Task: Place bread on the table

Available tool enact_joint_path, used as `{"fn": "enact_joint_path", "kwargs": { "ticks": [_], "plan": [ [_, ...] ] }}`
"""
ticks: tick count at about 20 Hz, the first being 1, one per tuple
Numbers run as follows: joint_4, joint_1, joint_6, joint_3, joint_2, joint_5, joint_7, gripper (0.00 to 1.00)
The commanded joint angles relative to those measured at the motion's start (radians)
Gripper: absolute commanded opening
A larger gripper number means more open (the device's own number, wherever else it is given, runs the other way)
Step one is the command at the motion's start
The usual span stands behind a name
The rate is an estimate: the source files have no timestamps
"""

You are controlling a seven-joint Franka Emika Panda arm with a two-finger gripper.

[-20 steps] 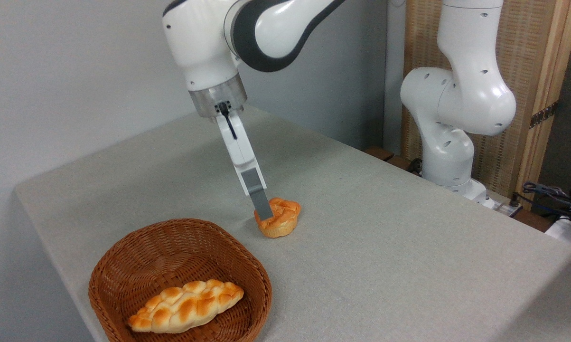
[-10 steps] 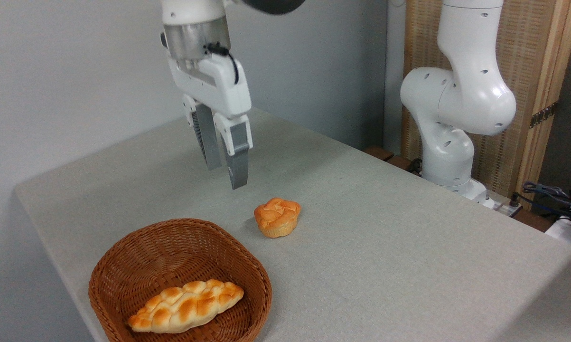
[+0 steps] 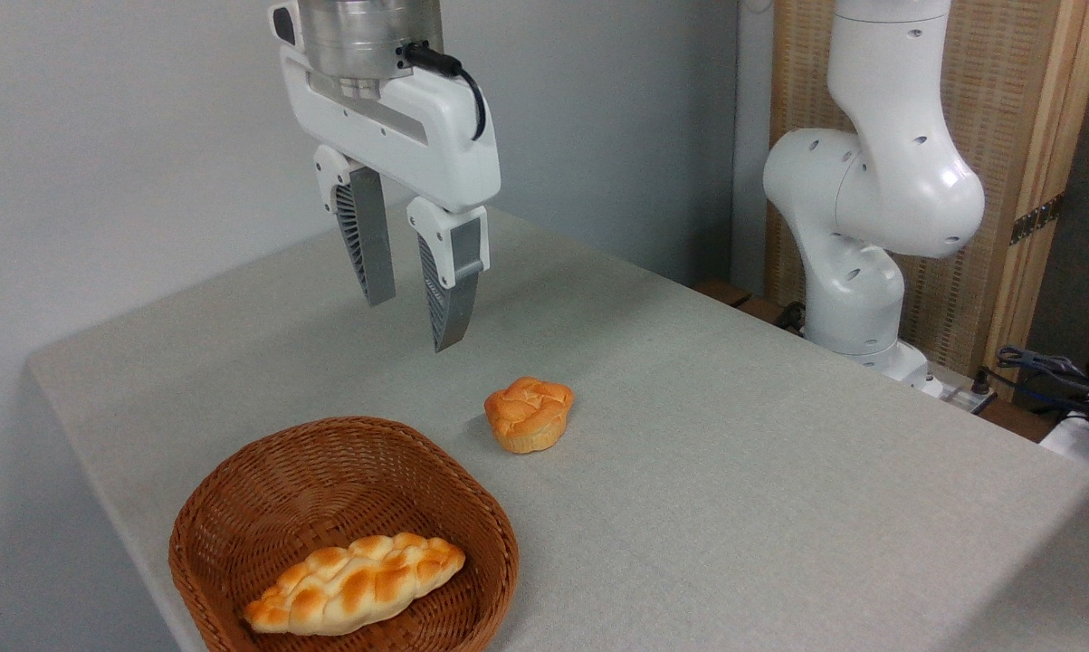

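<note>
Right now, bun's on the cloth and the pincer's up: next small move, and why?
Probably just retract clear. The small round golden-orange bun sits alone on the grey-beige speckled table, outside the brown wicker basket, and the white pincer hangs open and empty above it.

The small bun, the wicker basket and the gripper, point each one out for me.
small bun [image 3: 528, 414], fixed camera, knotted top.
wicker basket [image 3: 263, 471], fixed camera, bare inner wall.
gripper [image 3: 413, 324], fixed camera, midway between fingertips.
</note>
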Motion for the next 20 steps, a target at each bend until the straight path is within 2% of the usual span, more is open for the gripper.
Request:
{"fn": "enact_joint_path", "kwargs": {
  "ticks": [1,10,13,14,16,20],
  "plan": [
    [0.059,-0.005,-0.033,0.012,0.032,-0.024,0.005,1.00],
    [0.065,-0.005,-0.075,0.001,0.034,-0.016,0.010,1.00],
    [0.065,-0.005,-0.075,-0.002,0.039,0.027,0.006,1.00],
    [0.065,-0.005,-0.075,-0.015,0.040,0.065,0.006,1.00],
    [0.067,-0.005,-0.076,-0.026,0.045,0.109,0.008,1.00],
    [0.067,-0.005,-0.076,-0.028,0.046,0.114,0.007,1.00]
  ]
}}
